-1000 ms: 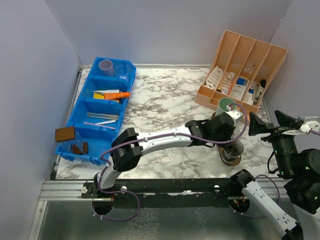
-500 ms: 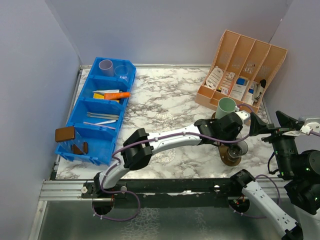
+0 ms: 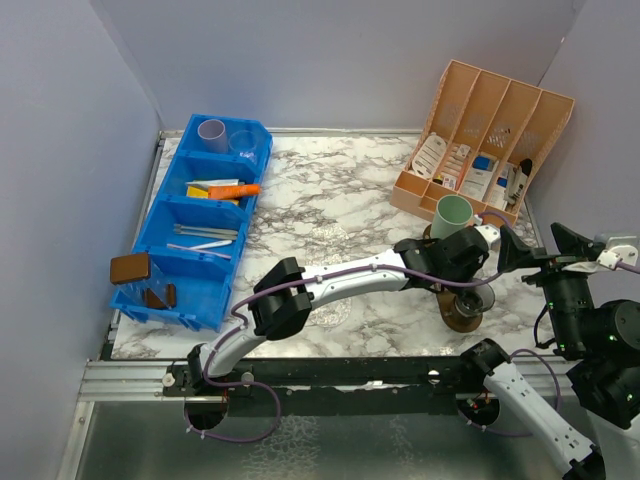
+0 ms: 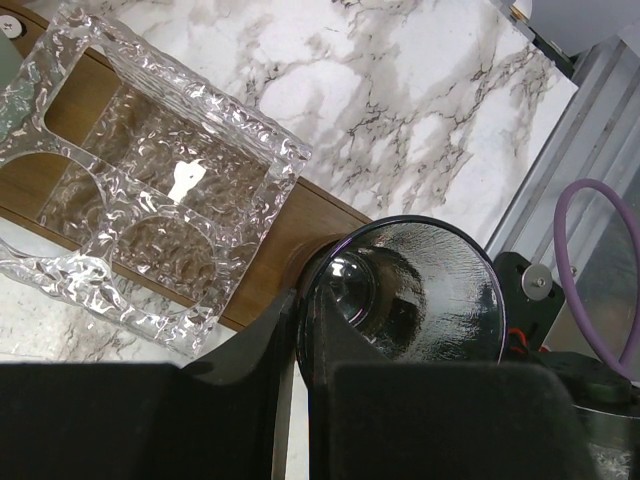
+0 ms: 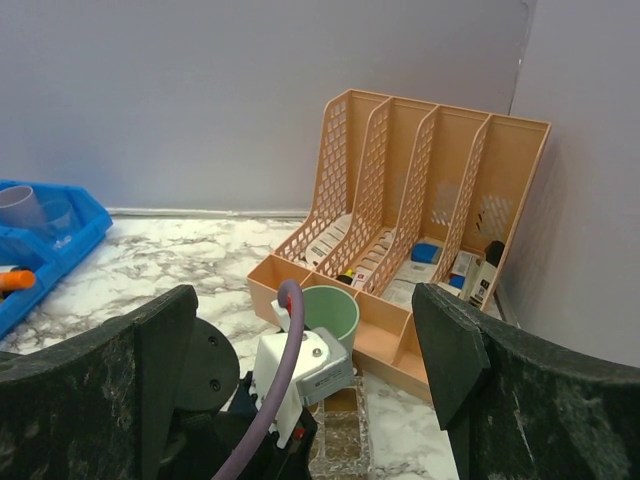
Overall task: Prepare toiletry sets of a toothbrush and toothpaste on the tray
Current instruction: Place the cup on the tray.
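Note:
My left gripper (image 4: 300,312) is shut on the rim of the smoky dark cup (image 4: 430,290), one finger inside the wall and one outside. The cup is at the near end of the wooden tray (image 4: 305,215), beside its clear crinkled insert (image 4: 150,180). From above, the dark cup (image 3: 470,302) stands over the tray (image 3: 461,323), with the left gripper (image 3: 470,285) at its rim. A mint green cup (image 3: 453,215) stands just behind it. My right gripper (image 3: 537,246) hangs open to the right, holding nothing. Toothbrushes (image 3: 205,236) and tubes (image 3: 230,190) lie in the blue bin (image 3: 165,290).
An orange file organiser (image 3: 485,140) with small boxes stands at the back right, close behind the mint green cup (image 5: 330,315). A lilac cup (image 3: 212,131) and a clear cup (image 3: 243,142) sit in the blue bin's far compartment. Grey walls close in the left, right and back.
The left arm's elbow has swung right and its wrist shifted slightly right. It stays shut on the dark cup. The right arm has not moved.

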Controlling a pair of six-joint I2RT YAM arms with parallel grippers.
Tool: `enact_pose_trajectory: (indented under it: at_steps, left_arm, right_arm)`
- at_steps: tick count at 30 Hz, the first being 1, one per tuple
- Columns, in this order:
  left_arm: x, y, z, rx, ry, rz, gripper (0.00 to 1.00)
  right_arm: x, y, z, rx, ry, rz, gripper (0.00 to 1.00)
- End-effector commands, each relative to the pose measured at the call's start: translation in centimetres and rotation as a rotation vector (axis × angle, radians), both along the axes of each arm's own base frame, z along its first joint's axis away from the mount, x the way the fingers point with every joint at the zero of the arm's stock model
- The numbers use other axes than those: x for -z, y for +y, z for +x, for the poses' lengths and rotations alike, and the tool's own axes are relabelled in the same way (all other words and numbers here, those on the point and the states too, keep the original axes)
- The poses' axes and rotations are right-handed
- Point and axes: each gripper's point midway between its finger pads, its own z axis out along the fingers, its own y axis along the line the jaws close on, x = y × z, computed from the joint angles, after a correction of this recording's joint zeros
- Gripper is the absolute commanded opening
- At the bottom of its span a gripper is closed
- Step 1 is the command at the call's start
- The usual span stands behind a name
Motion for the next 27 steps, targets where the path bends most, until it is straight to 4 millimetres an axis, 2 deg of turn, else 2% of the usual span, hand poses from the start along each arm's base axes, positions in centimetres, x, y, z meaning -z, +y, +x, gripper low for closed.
enact_pose_trajectory:
  at_steps: [1,6,10,14,18,22,25,27]
  left_arm:
    - [-3.0,-1.4,0.3,-0.001,-0.048,-0.077,0.00]
    - [-3.0,-1.4,0.3,-0.001,-0.046,-0.076,0.11]
    - [-3.4,-1.4,0.1,0.012,-0.044,-0.084,0.25]
    - [-4.7,-1.1,0.1,0.023,-0.063,-0.098,0.41]
    - [-7.1,0.2,0.4,0.024,-0.066,-0.133,0.51]
    - [-9.4,3.4,0.5,0.013,-0.121,-0.158,0.59]
    - [-10.2,6.9,0.3,0.005,-0.156,-0.190,0.66]
    - [-10.1,9.9,0.8,-0.032,-0.164,-0.197,0.69]
  right_arm:
    - [0.5,-0.5,-0.2,0.024,0.004,-0.010,0.90]
    - [0.8,-0.4,0.0,0.023,0.009,-0.012,0.90]
    - [0.9,-0.3,0.1,0.018,0.013,-0.015,0.90]
    - [0.7,-0.3,0.1,0.019,0.010,-0.011,0.90]
    - [0.2,-0.5,-0.2,0.019,-0.001,0.008,0.90]
    - [-0.9,-1.0,-0.9,0.026,-0.032,0.056,0.91]
    - [-1.6,-1.4,-1.7,0.024,-0.067,0.107,0.92]
    - [-2.0,-1.5,-2.1,0.016,-0.100,0.134,0.92]
